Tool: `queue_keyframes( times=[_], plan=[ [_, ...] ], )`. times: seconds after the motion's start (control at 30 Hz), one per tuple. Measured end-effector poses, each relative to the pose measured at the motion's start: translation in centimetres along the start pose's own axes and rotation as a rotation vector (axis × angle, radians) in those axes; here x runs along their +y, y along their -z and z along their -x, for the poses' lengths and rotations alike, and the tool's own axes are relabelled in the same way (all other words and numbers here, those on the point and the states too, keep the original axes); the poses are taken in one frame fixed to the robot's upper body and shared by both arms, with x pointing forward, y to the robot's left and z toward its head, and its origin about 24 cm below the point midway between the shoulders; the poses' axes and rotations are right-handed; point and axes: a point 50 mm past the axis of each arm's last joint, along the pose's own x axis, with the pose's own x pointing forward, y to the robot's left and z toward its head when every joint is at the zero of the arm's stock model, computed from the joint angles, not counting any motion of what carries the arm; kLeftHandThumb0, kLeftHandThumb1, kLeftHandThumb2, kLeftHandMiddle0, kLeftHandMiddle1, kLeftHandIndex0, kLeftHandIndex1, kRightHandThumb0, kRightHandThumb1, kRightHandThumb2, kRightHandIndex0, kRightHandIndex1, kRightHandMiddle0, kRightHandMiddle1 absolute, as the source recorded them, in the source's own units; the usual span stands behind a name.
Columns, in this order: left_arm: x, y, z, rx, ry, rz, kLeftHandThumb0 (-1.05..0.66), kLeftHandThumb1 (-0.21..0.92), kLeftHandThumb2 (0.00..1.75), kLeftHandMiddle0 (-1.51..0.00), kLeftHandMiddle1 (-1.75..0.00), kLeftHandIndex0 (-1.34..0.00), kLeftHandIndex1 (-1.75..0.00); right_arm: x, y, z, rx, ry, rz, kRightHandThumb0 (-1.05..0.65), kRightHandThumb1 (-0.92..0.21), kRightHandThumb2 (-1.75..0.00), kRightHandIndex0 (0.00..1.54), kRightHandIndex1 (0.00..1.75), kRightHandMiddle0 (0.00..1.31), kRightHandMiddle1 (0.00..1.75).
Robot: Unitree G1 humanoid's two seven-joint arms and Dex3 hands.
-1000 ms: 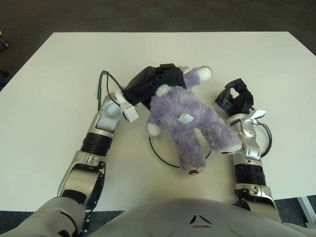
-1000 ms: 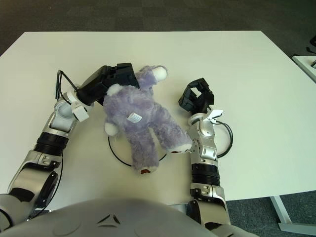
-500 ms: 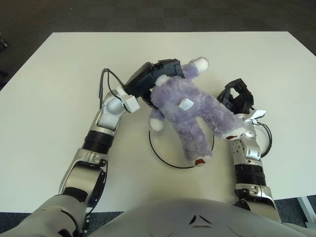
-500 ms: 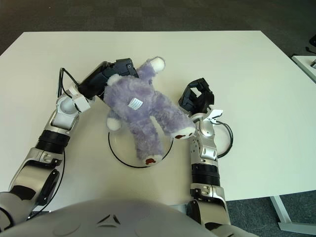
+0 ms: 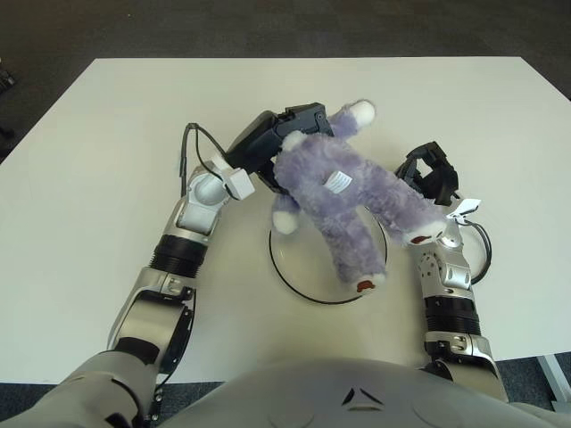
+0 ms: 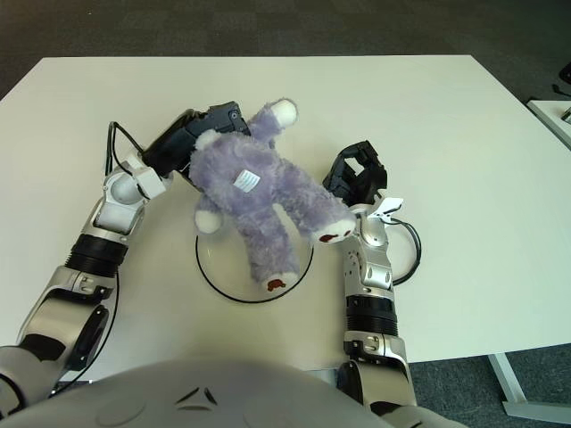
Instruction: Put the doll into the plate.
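1. Centrally, the doll (image 5: 335,192), a fuzzy purple plush with white paws, hangs tilted above the plate (image 5: 294,272), its head end up by the left hand (image 5: 278,143) and its legs pointing down toward the robot.
2. That left hand sits at the doll's upper left, its dark fingers closed around the head end of the plush; it carries the doll clear of the desk (image 5: 89,160).
3. A white arm of the doll sticks out past the hand toward the far side of the desk, and another white paw hangs just over the plate's left rim.
4. A small white tag shows on the doll's body.
5. Both legs spread apart: one foot, with a red mark on its sole, hangs over the near right part of the plate; the other, also red-marked, reaches right and shows against the right wrist.
6. Whether either foot touches the plate or the wrist cannot be told.
7. The plate looks like a clear, shallow disc with a dark rim, lying flat on the white desk directly in front of the robot; the doll hides its far part.
8. The right hand (image 6: 357,174) shows just right of the doll, fingers curled and loosely apart, holding nothing.
9. A black cable (image 6: 412,254) loops on the desk beside the right forearm.
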Motion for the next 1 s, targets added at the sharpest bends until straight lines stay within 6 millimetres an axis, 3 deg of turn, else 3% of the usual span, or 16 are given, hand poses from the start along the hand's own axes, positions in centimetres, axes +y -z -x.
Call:
queue_keyframes(
  times=[1.0],
  plan=[
    [-0.19, -0.05, -0.05, -0.031, 0.079, -0.032, 0.00, 0.07, 1.57, -0.84, -1.62, -0.57, -1.75, 0.02, -0.06, 0.05, 0.005, 0.007, 0.000, -0.47, -0.37, -1.26, 0.92, 1.75, 0.57, 1.75]
  ],
)
